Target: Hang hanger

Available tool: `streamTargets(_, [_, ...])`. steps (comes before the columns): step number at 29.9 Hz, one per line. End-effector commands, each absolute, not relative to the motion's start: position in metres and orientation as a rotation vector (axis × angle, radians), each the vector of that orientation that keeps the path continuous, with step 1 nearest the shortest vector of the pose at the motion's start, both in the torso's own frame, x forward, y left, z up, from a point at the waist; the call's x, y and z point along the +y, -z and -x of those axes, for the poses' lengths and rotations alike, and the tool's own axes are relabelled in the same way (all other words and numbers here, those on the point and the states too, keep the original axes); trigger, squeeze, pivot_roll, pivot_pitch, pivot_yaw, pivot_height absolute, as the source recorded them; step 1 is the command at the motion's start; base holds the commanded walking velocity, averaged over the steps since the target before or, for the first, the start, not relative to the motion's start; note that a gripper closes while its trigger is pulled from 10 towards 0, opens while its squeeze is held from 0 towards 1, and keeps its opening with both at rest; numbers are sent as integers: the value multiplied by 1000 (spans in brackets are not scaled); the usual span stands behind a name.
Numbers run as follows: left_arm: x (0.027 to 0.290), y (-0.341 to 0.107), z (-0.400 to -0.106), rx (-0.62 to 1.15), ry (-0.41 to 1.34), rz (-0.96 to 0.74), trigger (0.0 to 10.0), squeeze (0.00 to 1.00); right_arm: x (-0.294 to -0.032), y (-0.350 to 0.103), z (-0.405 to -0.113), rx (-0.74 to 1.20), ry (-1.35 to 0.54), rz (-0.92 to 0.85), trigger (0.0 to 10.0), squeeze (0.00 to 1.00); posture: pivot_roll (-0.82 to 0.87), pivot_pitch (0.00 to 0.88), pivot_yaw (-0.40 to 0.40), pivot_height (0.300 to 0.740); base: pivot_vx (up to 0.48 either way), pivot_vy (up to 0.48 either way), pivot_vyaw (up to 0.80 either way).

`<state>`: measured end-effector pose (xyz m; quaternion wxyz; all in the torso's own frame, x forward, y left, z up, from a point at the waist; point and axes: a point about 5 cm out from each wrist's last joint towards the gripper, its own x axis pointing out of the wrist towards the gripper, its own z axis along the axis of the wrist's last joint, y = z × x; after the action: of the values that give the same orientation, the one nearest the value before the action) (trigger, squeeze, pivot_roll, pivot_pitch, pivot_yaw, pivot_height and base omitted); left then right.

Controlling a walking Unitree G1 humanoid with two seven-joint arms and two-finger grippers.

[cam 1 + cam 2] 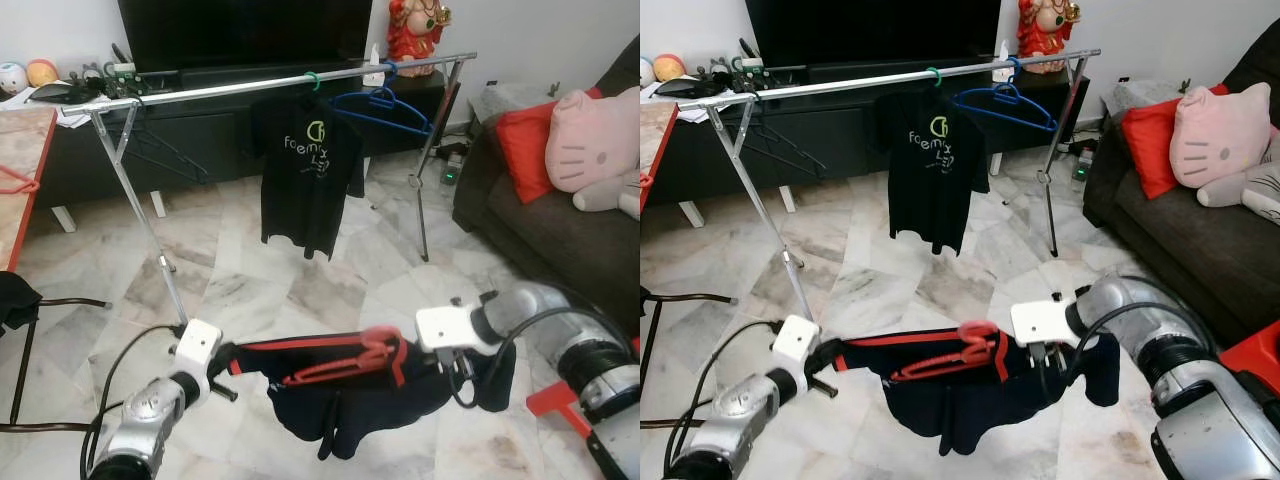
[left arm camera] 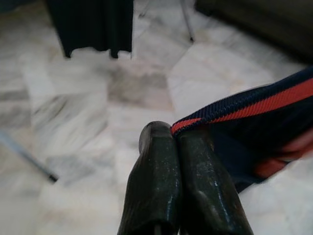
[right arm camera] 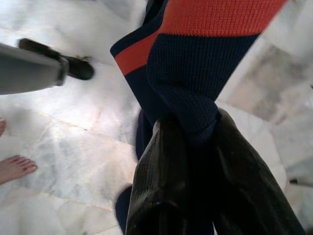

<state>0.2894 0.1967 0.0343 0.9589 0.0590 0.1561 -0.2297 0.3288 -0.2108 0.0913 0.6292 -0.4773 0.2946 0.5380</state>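
A navy garment (image 1: 340,405) with red trim hangs with a red hanger (image 1: 345,362) lying in it, stretched low over the floor between my two grippers. My left gripper (image 1: 226,364) is shut on the garment's red-striped edge (image 2: 234,110), its fingers (image 2: 154,186) pressed together. On the other side, my right gripper (image 3: 190,134) is shut on a bunched fold of the same garment (image 3: 195,63). Beyond stands a silver clothes rail (image 1: 230,90) with a black T-shirt (image 1: 305,175) on a green hanger, a bare blue hanger (image 1: 385,110) and dark hangers (image 1: 160,150).
A dark sofa (image 1: 530,225) with a red cushion (image 1: 525,145) and a pink plush (image 1: 595,140) stands at the right. A red-edged table (image 1: 20,170) and a chair (image 1: 15,300) are at the left, a TV cabinet (image 1: 200,125) behind the rail. A person's bare foot (image 3: 14,169) rests on the marble floor.
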Motion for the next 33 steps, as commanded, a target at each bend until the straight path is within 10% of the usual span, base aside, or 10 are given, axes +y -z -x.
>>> streamTargets(1, [202, -47, -292, 289, 481, -114, 0, 0, -217, -86, -330, 701, -1143, 1107, 0, 0, -21, 0, -89, 740, 0, 0, 0])
streamTargets(33, [157, -117, -278, 122, 872, -6, 0, 0, -168, -31, -318, 705, -914, 849, 0, 0, 12, 0, -89, 740, 0, 0, 0])
